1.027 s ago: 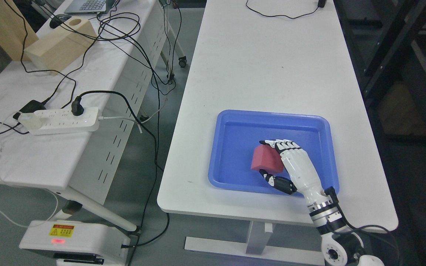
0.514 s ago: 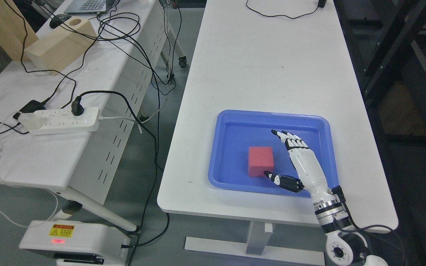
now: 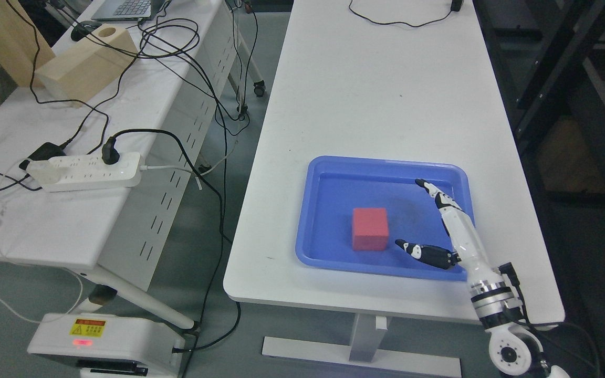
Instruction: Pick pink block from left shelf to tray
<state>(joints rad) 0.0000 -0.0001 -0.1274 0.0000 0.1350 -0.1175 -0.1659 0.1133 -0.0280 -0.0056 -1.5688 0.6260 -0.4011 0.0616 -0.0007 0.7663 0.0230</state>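
Pink block [image 3: 370,229] now sits flat in the blue tray [image 3: 329,169], let go a moment ago. The right hand [image 3: 447,231] has pulled back rightward, fingers spread and empty, so the placing looks done.

A: Is there any writing to read here?

B: Hardly any. The one label sits on the white base unit [image 3: 105,344] on the floor at lower left: a yellow warning sticker [image 3: 87,328] with a triangle hazard sign at its left end and a red band along its top.

A: What does it say?

B: The print beside the triangle is too small to make out.

A: Anything on the power strip [image 3: 84,171] or the laptop [image 3: 126,9]?

B: No legible marking on the strip, and the laptop's key legends are too small to read.
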